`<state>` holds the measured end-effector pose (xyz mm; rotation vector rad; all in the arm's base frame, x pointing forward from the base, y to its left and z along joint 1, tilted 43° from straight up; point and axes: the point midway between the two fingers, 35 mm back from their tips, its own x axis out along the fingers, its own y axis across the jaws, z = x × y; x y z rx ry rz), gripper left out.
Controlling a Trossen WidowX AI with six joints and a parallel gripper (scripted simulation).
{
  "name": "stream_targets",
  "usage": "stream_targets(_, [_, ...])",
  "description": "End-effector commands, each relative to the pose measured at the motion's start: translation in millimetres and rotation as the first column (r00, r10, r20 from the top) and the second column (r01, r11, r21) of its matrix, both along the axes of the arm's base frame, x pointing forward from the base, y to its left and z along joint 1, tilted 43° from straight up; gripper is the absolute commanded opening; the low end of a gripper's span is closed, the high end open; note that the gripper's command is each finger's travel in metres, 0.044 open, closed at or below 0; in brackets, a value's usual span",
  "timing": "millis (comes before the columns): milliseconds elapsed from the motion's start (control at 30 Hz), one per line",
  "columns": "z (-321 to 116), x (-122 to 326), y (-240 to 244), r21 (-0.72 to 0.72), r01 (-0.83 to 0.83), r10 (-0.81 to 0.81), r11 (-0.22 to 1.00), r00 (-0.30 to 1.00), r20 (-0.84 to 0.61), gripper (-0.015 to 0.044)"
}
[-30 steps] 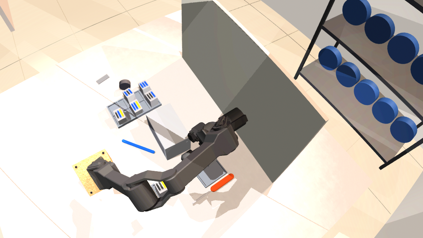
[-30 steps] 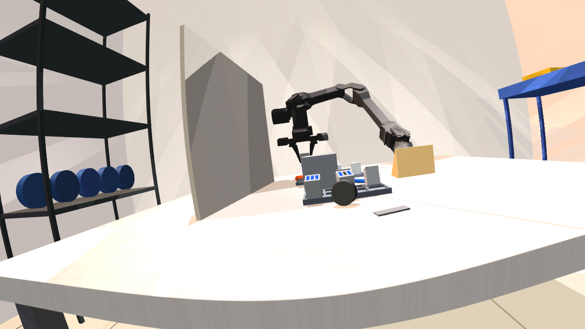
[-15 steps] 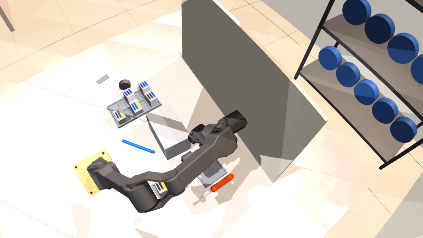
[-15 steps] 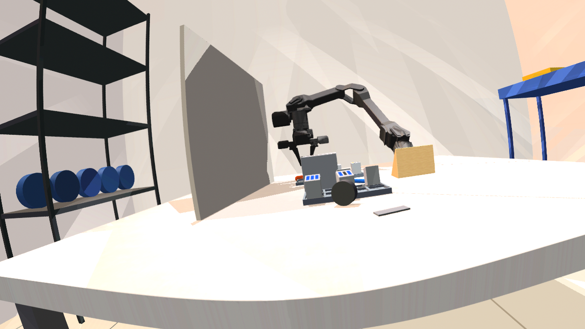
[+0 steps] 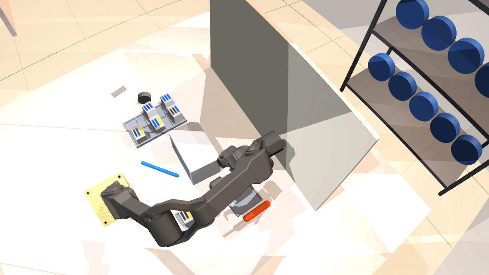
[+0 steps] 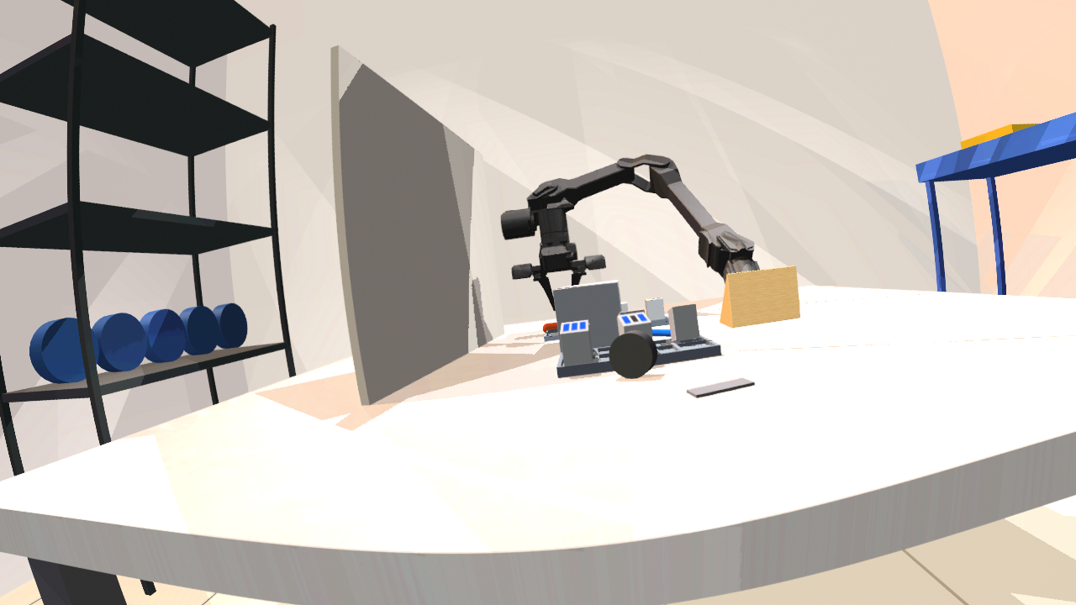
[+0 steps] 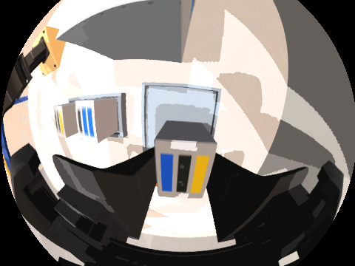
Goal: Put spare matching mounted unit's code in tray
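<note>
My gripper (image 7: 182,150) (image 6: 563,286) is shut on a grey spare block (image 7: 186,145) with blue, black and yellow stripes. The grey tray (image 5: 242,206) (image 7: 185,97) shows behind the block in the wrist view, with nothing seen in it; the block covers part of it, and I cannot tell if it is directly above. The large grey box (image 5: 196,153) (image 7: 144,37) stands close by; no code shows on its visible faces. Several striped spares stand in the long rack (image 5: 136,145) (image 6: 579,370). Two more, a blue-striped spare (image 7: 97,120) and a yellow-striped spare (image 7: 66,120), stand left of the tray in the wrist view.
A tall grey panel (image 5: 249,68) (image 6: 406,240) stands beside the arm. An orange-handled screwdriver (image 5: 257,211) lies against the tray's side. A blue rod (image 5: 159,169), a black disc (image 5: 144,98) (image 6: 631,354) and a thin grey strip (image 5: 118,91) (image 6: 719,387) lie farther off.
</note>
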<state>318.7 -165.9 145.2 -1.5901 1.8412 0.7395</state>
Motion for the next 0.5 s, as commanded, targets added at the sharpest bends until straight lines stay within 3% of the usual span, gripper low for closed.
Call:
stream_targets(0, [-3.0,-1.9,-2.4,-0.003,-0.003,0.003,1.0,1.0,-0.008,0.0])
stream_targets(467, [-10.2,-4.3,-9.2,-0.004,-0.003,0.003,1.0,1.0,-0.009,0.0])
